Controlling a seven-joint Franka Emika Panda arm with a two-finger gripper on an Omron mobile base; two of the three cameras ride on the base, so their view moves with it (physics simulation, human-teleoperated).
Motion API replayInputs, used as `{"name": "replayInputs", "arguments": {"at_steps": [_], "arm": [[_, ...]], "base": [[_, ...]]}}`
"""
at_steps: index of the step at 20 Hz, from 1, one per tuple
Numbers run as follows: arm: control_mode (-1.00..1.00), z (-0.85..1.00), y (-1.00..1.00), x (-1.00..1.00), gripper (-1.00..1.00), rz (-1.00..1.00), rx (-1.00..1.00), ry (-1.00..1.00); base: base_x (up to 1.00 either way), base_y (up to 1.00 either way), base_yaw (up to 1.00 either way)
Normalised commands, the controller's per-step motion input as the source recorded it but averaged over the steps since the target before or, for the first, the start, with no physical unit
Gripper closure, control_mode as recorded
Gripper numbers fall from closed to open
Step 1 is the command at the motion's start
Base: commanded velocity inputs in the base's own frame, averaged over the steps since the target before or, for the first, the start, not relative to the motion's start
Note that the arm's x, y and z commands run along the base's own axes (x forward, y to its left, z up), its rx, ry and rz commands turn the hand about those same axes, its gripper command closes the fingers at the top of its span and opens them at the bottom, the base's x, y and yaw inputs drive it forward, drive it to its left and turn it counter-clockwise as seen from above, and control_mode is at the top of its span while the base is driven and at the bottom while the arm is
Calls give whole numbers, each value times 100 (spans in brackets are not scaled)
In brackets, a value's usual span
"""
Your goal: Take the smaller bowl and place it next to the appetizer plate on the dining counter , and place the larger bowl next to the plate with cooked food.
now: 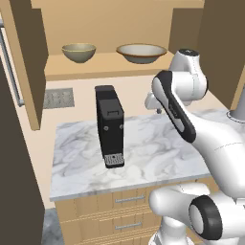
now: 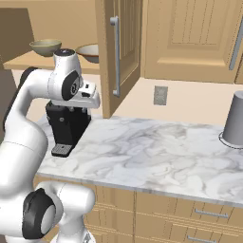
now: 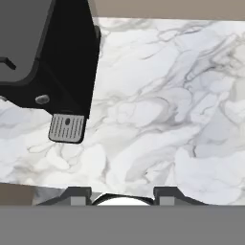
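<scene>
Marble counter [image 3: 158,105] under end effector [image 3: 123,192] (seemingly open).

You see the deep olive-tan smaller bowl [image 1: 79,52] and the wide cream brown-rimmed larger bowl [image 1: 141,53] apart on the open tan cabinet shelf [image 1: 107,64], above a black coffee machine [image 1: 110,125] on the marble worktop [image 1: 153,153].

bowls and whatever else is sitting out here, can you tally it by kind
Bowls: 2, the smaller bowl and the larger bowl, both on the open cabinet shelf
Black coffee machines: 1, on the marble counter
Large grey tapered containers: 1, on the same counter
Total: 4
</scene>
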Motion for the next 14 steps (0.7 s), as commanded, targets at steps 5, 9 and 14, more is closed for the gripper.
{"name": "replayInputs", "arguments": {"at_steps": [5, 9, 14], "arm": [[-100, 14, 2, -13, -100, -5, -1, -12], [-100, 55, 9, -29, -100, -16, -4, -28], [-100, 68, 26, -13, -100, -27, 4, -32]], "base": [[0, 0, 0], [0, 0, 0], [0, 0, 0]]}}
